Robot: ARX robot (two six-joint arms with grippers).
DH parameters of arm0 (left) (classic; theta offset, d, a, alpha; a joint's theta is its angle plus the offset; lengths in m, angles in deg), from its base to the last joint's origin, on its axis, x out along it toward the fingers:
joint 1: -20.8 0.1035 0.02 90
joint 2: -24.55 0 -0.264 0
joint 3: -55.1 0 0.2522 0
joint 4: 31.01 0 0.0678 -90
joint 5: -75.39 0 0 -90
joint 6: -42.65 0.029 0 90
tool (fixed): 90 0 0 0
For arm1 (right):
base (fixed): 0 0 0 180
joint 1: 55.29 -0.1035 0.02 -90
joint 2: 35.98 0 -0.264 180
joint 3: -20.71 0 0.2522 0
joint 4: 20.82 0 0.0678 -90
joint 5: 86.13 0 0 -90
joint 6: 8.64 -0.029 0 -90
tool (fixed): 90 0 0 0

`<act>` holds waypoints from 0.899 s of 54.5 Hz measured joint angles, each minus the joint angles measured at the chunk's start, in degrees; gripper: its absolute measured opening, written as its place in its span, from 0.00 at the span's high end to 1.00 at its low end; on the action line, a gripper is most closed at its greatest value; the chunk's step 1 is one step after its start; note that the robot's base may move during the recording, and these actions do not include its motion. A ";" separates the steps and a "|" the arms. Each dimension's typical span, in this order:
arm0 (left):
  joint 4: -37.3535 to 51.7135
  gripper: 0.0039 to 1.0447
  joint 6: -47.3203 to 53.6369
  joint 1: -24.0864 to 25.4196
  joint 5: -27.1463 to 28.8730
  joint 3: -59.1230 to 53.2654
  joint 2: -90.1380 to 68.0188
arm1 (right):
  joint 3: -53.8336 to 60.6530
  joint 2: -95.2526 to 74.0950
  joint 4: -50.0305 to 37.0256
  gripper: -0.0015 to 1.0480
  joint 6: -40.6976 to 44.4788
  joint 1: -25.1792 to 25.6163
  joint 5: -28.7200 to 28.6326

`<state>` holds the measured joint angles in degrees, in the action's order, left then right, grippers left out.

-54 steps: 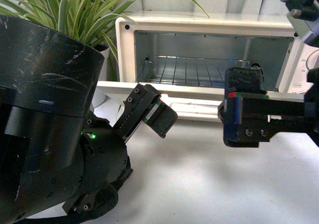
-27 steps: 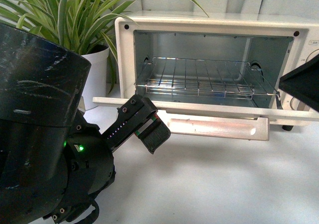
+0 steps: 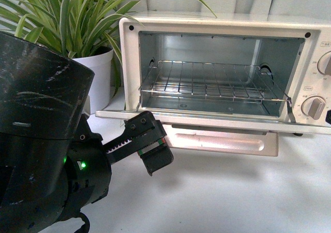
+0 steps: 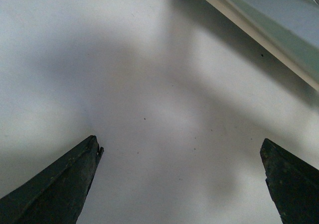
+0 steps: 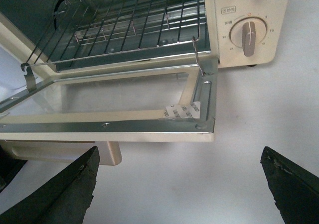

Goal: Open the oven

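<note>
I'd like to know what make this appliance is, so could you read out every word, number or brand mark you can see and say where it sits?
"5", "10", "15", "25", "30": printed round the lower knob on the toaster oven panel.
Oval label above that knob: too blurred to read.
Sticker on the open door: print unreadable.
Panel marks in the front view: too small to read.
No brand name is legible.

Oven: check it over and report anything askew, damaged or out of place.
The oven looks sound, its wire rack level. One oddity: a small pale patch, like tape or a sticker, sits on the open door at its glass corner nearest the knob.
</note>
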<state>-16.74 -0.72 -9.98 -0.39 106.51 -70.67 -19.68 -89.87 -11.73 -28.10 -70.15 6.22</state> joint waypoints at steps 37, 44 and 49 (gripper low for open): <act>0.37 0.06 14.25 -1.46 6.43 -3.41 1.51 | 1.64 0.90 -0.48 0.09 -0.50 1.42 -1.66; 1.73 0.06 19.45 -1.99 8.57 -3.61 1.49 | 1.64 0.87 -0.52 0.09 -0.50 1.38 -1.66; 2.64 0.06 22.71 -2.47 10.29 -3.61 1.29 | 1.70 0.87 -0.52 0.09 -0.50 1.38 -1.84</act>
<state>-14.09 21.99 -12.45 9.91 102.90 -69.38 -17.97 -88.99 -12.25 -28.60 -68.77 4.39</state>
